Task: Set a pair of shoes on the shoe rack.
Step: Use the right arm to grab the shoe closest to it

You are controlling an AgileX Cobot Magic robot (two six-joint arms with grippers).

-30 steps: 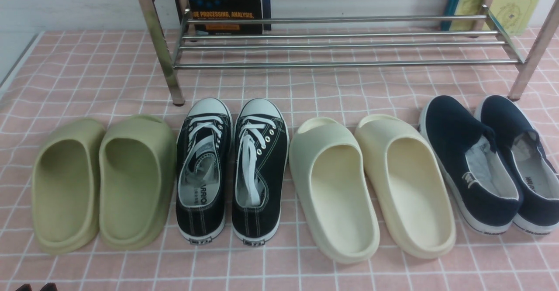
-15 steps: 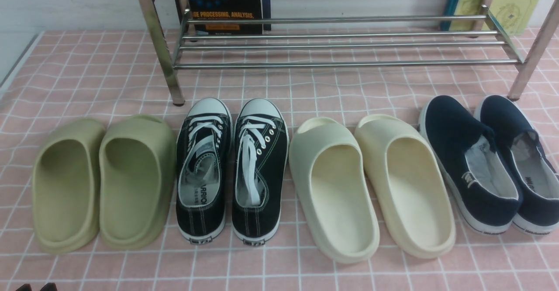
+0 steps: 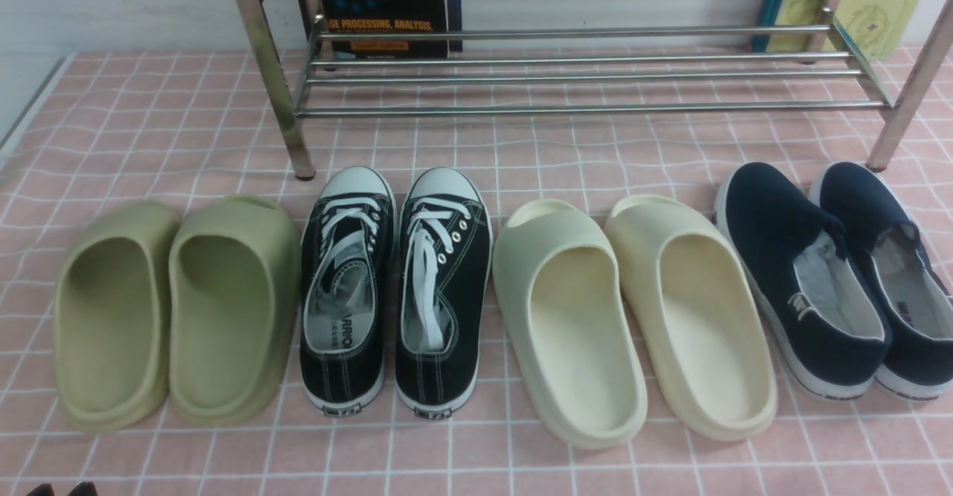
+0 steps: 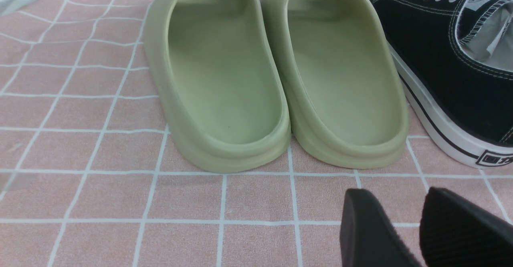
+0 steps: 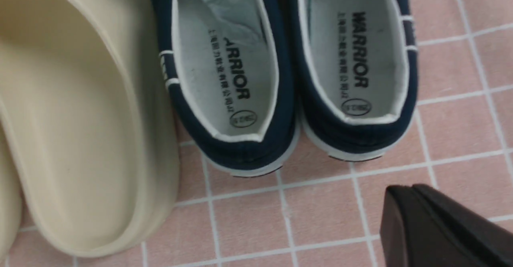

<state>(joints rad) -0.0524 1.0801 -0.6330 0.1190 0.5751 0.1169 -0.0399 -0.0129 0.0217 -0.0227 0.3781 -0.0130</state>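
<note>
The pair of dark navy slip-on shoes (image 3: 789, 258) stands at the right end of the row on the pink checked cloth, toes toward the chrome shoe rack (image 3: 566, 109) at the back. In the right wrist view their heels and grey insoles (image 5: 232, 78) lie just ahead of my right gripper (image 5: 406, 191), which is shut and empty, a little behind the right-hand shoe's heel (image 5: 356, 138). My left gripper (image 4: 396, 195) is open and empty, low over the cloth behind the olive slides; its tips show at the bottom left of the front view (image 3: 63, 490).
From the left, the row holds olive green slides (image 3: 179, 310), black lace-up sneakers (image 3: 394, 295) and cream slides (image 3: 633, 317), with the cream pair right beside the navy shoes. Books (image 3: 387, 12) stand behind the rack. The table's left edge (image 3: 30, 109) is near.
</note>
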